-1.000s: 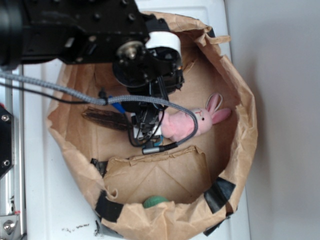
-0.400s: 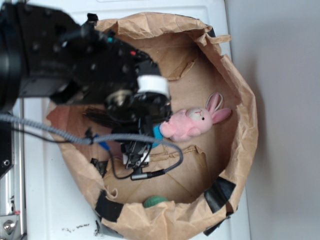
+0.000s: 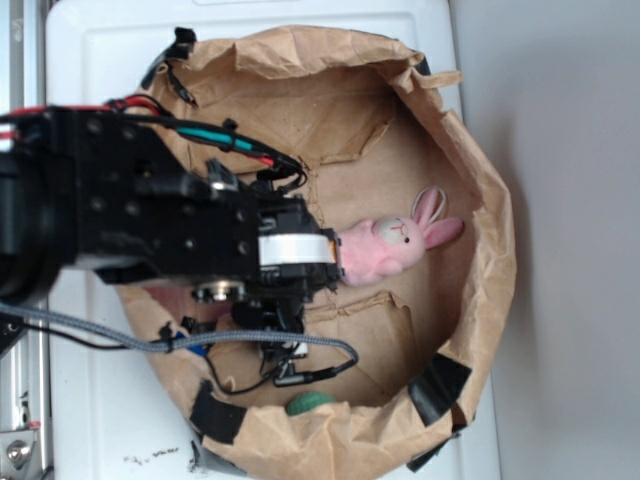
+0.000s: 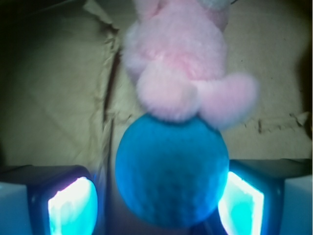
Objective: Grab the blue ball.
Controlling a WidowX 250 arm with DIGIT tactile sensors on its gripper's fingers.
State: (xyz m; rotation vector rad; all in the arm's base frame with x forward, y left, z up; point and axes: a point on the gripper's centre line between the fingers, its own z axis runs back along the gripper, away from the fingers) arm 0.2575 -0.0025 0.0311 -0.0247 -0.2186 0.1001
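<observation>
In the wrist view the blue ball (image 4: pixel 171 171), teal-blue and finely dimpled, lies on the brown paper right against the pink plush bunny (image 4: pixel 186 63). My gripper (image 4: pixel 156 208) is open and straddles the ball. A gap shows between the ball and the left finger (image 4: pixel 73 205). The right finger (image 4: pixel 242 200) is close to or touching the ball. In the exterior view my black arm (image 3: pixel 180 225) reaches into the paper bag (image 3: pixel 480 180) and hides the ball and the gripper. Its white wrist part sits just left of the bunny (image 3: pixel 390 245).
The bag's crumpled walls ring the work area. A folded paper flap (image 3: pixel 370 330) lies on the bag floor. A smaller green ball (image 3: pixel 310 404) sits at the bag's near rim. Black tape patches (image 3: pixel 440 385) hold the rim. Cables (image 3: pixel 250 340) hang from the arm.
My arm has moved toward the lower left of the exterior view and down into the bag. The blue ball, partly visible beside the bunny 0.4 s ago, is now hidden under the wrist.
</observation>
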